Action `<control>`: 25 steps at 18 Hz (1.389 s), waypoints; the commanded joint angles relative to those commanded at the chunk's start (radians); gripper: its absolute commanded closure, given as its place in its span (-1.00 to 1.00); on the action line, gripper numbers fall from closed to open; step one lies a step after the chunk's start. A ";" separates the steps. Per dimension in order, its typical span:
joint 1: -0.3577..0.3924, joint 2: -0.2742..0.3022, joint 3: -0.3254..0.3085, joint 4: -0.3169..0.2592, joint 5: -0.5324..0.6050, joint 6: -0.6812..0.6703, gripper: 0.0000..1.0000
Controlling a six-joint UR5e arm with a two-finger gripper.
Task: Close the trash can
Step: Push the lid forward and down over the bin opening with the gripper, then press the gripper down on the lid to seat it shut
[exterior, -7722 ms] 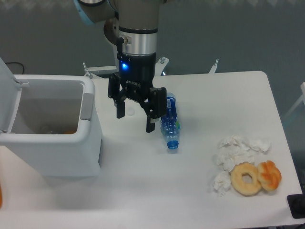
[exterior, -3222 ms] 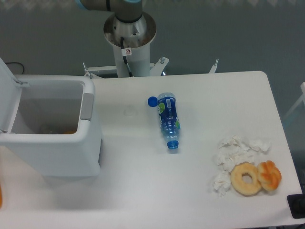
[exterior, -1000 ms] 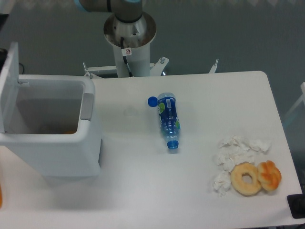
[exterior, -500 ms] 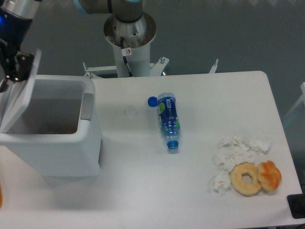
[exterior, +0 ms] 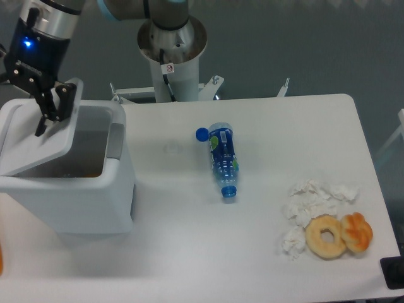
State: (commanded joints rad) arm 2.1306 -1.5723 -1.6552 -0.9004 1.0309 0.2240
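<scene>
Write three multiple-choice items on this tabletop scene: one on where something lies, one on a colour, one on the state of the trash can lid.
1. Where does the doughnut lie?
A. inside the trash can
B. near the table's right front corner, beside the crumpled tissues
C. under the bottle

2. What colour is the loose cap by the bottle?
A. red
B. yellow
C. blue

3. How does the lid of the trash can stand?
A. tilted partway down over the opening
B. shut flat and latched
C. taken off and lying on the table

Answers:
1 B, it sits at the right front next to the white tissues and an orange pastry.
2 C, the cap beside the bottle's end is blue.
3 A, the lid slants over the bin with the gripper against it, and part of the opening shows.
</scene>
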 joint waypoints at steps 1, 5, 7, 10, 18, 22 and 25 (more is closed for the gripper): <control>0.003 0.000 0.000 0.000 0.002 0.000 -1.00; 0.017 -0.003 -0.005 0.000 0.005 0.000 -1.00; 0.034 -0.003 -0.006 0.000 0.003 0.000 -1.00; 0.040 -0.005 -0.015 0.000 0.003 0.000 -1.00; 0.055 -0.005 -0.029 0.000 0.005 0.040 -1.00; 0.063 -0.005 -0.029 0.000 0.005 0.043 -1.00; 0.063 -0.005 -0.037 0.000 0.005 0.048 -1.00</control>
State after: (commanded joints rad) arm 2.1936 -1.5769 -1.6920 -0.9004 1.0354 0.2715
